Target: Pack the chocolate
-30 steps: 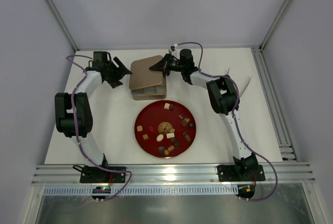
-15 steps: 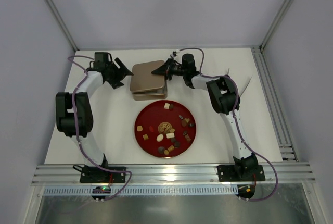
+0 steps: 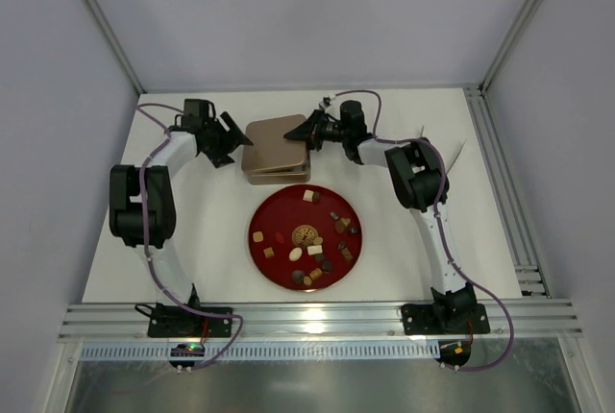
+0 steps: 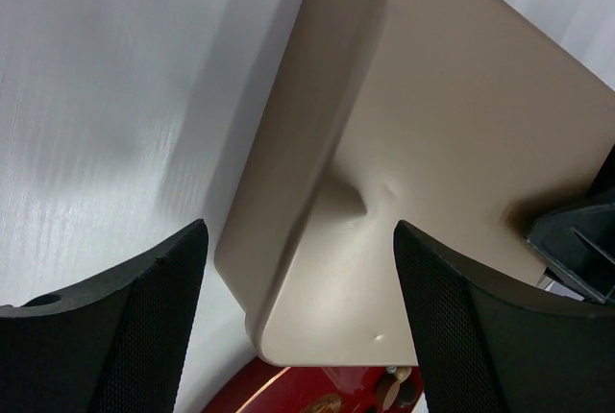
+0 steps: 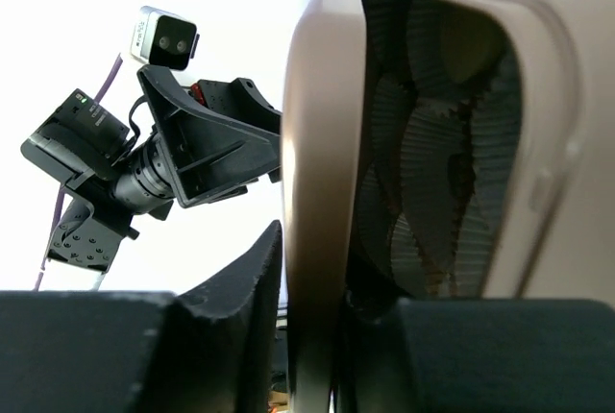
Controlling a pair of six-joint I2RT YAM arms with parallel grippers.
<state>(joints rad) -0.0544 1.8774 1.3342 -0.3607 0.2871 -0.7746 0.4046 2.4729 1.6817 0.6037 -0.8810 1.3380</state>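
While all the chocolate lies on the red plate, nothing's packed. The right gripper is clamped on the gold lid, tipped up off its tin; the left gripper hovers alongside, jaws apart.

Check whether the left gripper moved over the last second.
Yes. Measured against the red plate, the left gripper shifted right, closing on the tan box.
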